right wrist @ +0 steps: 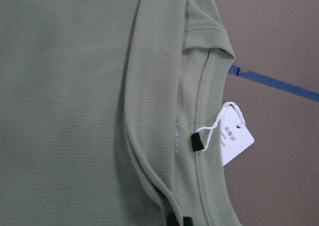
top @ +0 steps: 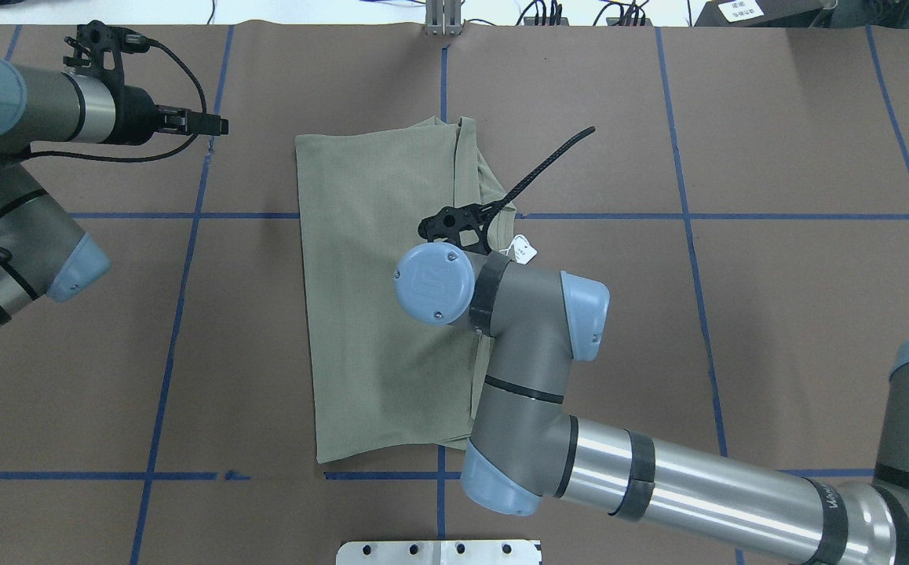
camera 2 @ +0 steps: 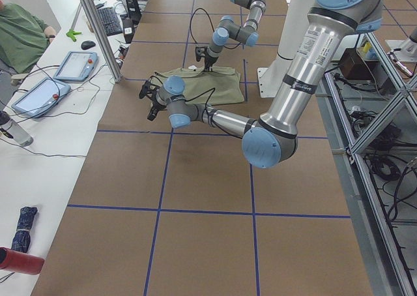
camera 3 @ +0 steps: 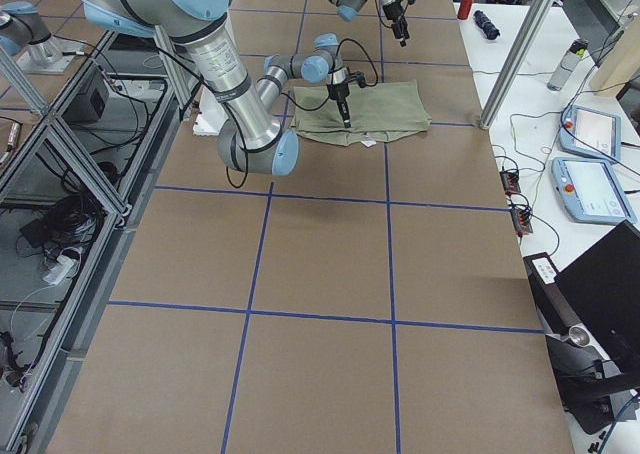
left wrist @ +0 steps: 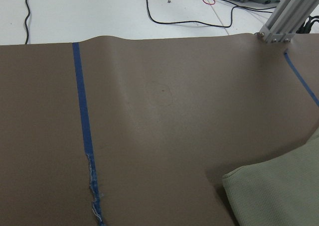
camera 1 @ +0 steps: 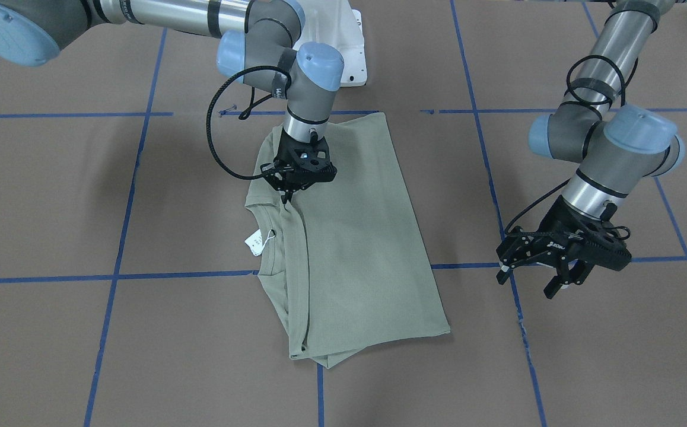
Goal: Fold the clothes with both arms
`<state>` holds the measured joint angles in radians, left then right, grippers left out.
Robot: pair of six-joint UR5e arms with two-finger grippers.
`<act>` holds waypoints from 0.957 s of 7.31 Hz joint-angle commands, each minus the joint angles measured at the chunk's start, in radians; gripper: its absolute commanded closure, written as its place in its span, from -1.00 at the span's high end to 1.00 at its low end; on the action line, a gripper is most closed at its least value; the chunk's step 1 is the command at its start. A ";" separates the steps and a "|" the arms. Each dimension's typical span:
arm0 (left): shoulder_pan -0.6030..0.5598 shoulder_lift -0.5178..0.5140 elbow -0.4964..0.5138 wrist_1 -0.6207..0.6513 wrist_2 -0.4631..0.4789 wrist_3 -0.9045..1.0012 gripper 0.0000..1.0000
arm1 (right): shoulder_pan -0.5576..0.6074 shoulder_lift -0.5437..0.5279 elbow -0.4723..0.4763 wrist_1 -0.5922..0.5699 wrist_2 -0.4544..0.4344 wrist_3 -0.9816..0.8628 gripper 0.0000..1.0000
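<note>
A: Front view first. The right gripper points straight down on the shirt, tips nearly together on the folded-over edge. The collar is just beyond them. I read it as a pinch on the top layer.
B: Left gripper?
A: Spread wide, empty, hovering over the table well off the shirt's hem side.
B: Overhead?
A: The wrist hides the right tips. The shirt is a long rectangle under it, with the paper tag just beside.
B: Side views?
A: Too small to judge the grip.
B: Wrist cams?
A: Left cam shows only a shirt corner, low and to one side. Right cam has the fingertips at the fold edge, tag ahead of them.
B: So confirm it holds the top layer only. Bring the left in to the matching edge, then lift level and carry together, or the fold skews.
</note>
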<state>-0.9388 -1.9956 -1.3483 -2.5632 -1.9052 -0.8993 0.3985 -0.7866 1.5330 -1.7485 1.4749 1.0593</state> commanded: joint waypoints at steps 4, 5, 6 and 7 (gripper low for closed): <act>0.005 0.000 0.000 0.000 0.002 -0.001 1.00 | 0.000 -0.178 0.162 0.015 -0.005 -0.019 1.00; 0.006 0.000 0.001 0.000 0.002 0.000 1.00 | 0.015 -0.162 0.168 0.062 0.004 -0.018 1.00; 0.006 0.000 0.002 0.000 0.002 0.000 1.00 | 0.017 -0.167 0.195 0.126 0.033 0.016 1.00; 0.005 0.000 0.002 0.000 0.002 -0.001 1.00 | 0.005 -0.168 0.219 0.122 0.066 0.115 1.00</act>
<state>-0.9332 -1.9957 -1.3471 -2.5633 -1.9037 -0.8994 0.4100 -0.9543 1.7236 -1.6514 1.5044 1.0867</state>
